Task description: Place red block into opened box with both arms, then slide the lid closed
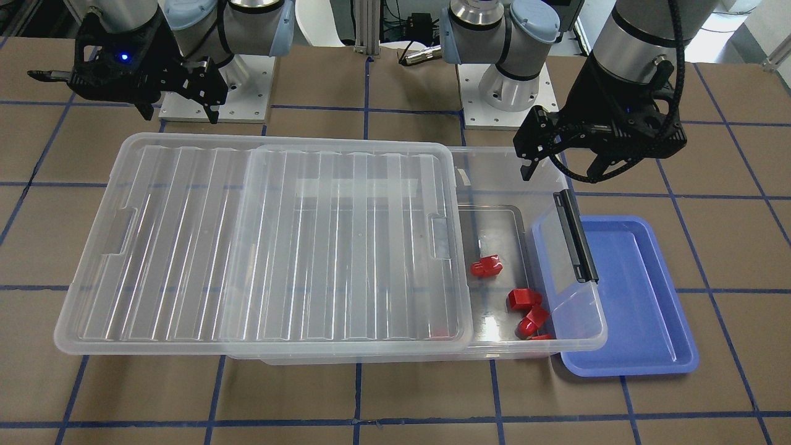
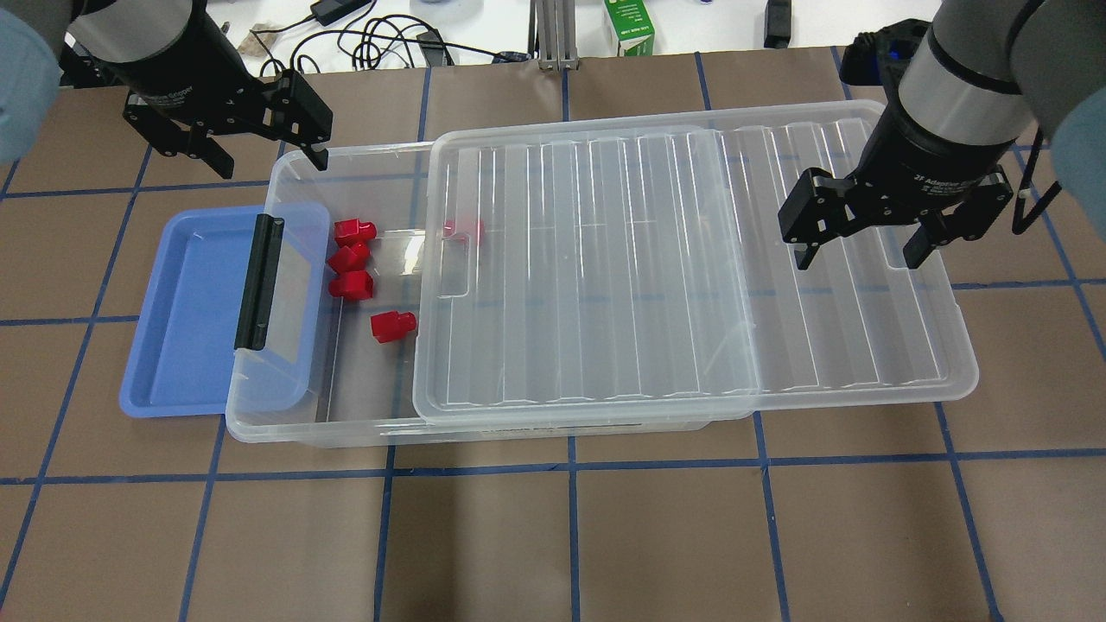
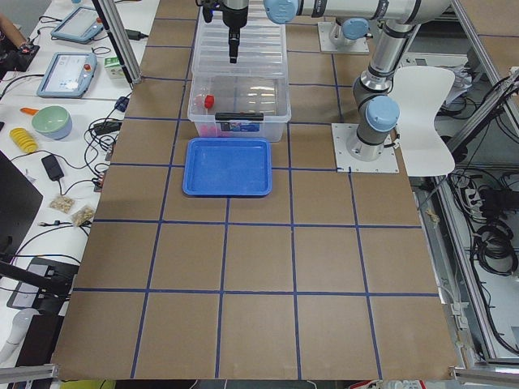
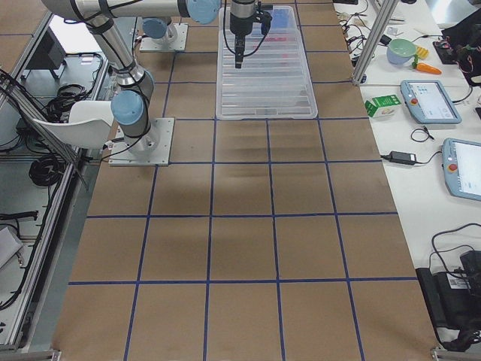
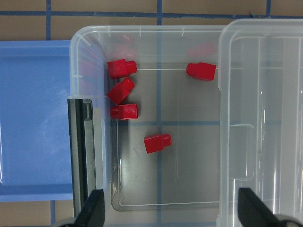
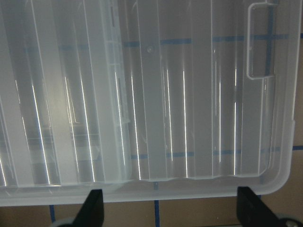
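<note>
Several red blocks [image 2: 351,284] [image 5: 157,143] lie on the floor of the box [image 2: 346,429] in its uncovered left end; one block [image 5: 201,71] rests by the lid's edge. The ribbed lid [image 2: 691,259] [image 1: 247,235] covers the rest of the box and overhangs its right end. My left gripper [image 2: 270,160] [image 1: 559,173] hangs open and empty above the box's far left corner, with the blocks below it in the left wrist view. My right gripper [image 2: 857,257] [image 1: 180,115] is open and empty above the lid's [image 6: 189,118] overhanging right part.
A blue tray [image 2: 190,328] lies against the box's left end, partly under its black handle bar [image 2: 259,281]. Cables and a green carton [image 2: 629,26] sit beyond the table's far edge. Brown mat with blue grid lines surrounds the box.
</note>
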